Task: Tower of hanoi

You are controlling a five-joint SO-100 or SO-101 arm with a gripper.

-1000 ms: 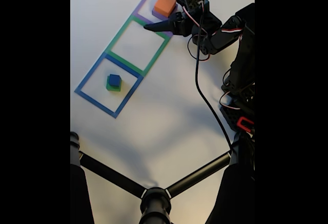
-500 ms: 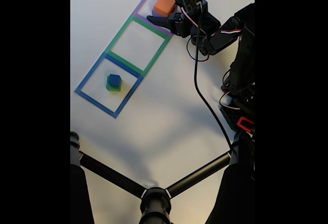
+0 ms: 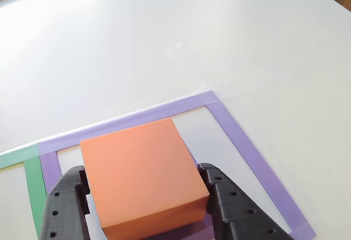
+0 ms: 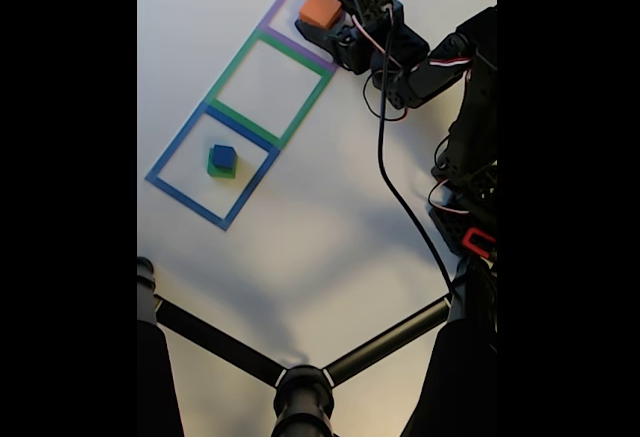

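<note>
A white tabletop carries taped squares; the orange block (image 3: 143, 177) sits on a purple slab (image 3: 194, 232) in the purple tape square (image 3: 241, 141). The gripper (image 3: 143, 207) straddles it, parted (not visibly pinching). Probably light, rigid: grip flat opposite sides.

The orange block (image 3: 143, 177) hides nearly all the purple slab (image 3: 198, 233); the bottom edge crops both.

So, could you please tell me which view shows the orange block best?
The other view: the orange block looms large between the end effector fingers. In the fixed view it is small.
</note>
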